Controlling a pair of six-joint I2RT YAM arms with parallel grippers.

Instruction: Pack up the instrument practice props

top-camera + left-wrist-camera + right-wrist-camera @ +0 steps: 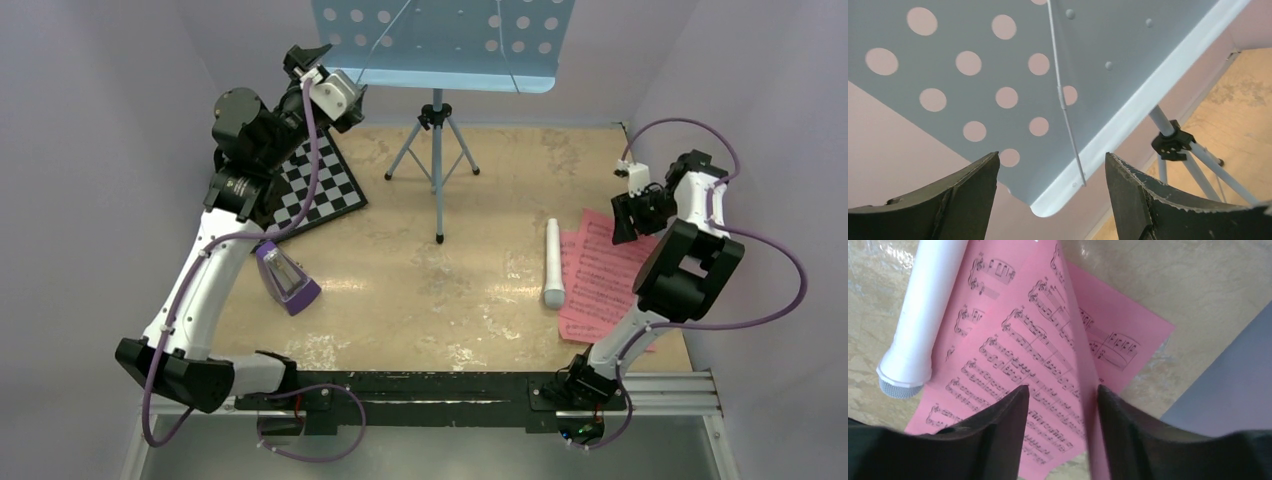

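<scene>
Pink underneath: hovered right gripper point(1063, 388), jaws parted astride one upturned sheet edge, directly over flat pink paper sheet-music pages point(1013, 355); held left gripper point(1052, 156) spread before light-blue perforated metal music stand point(1128, 45).

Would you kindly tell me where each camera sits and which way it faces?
Top external: above and behind, looking down at the table; left arm, right arm show.
Left wrist: faces the music stand; own open fingers show.
Right wrist: looks down on pink pages and white tube; own fingers.
Shared: top also shows stand, pages, tube.
</scene>
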